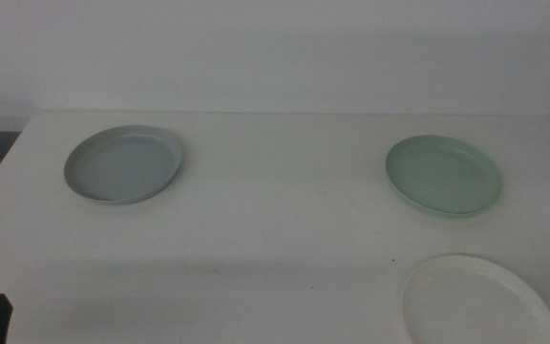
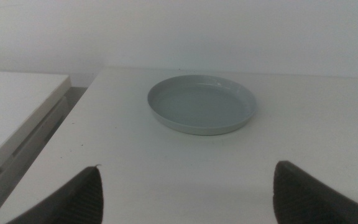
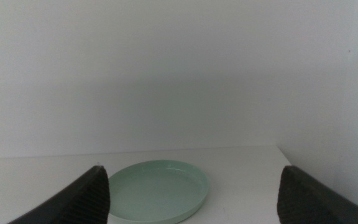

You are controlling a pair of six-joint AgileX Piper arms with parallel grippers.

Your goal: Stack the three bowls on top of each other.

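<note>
A white table [image 1: 275, 210] stands before a plain white wall [image 1: 275, 48].

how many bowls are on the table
3, all apart, none stacked: the pale grey shallow round bowl far left, the mint green shallow round bowl far right, the white shallow round bowl near right, cut by the picture's edge.

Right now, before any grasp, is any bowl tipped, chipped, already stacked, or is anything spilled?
Nothing stands out. The grey bowl, mint green bowl and white bowl sit flat, apart and empty on the table; the white one is partly cut off. The left gripper and right gripper are open, touching nothing.
</note>
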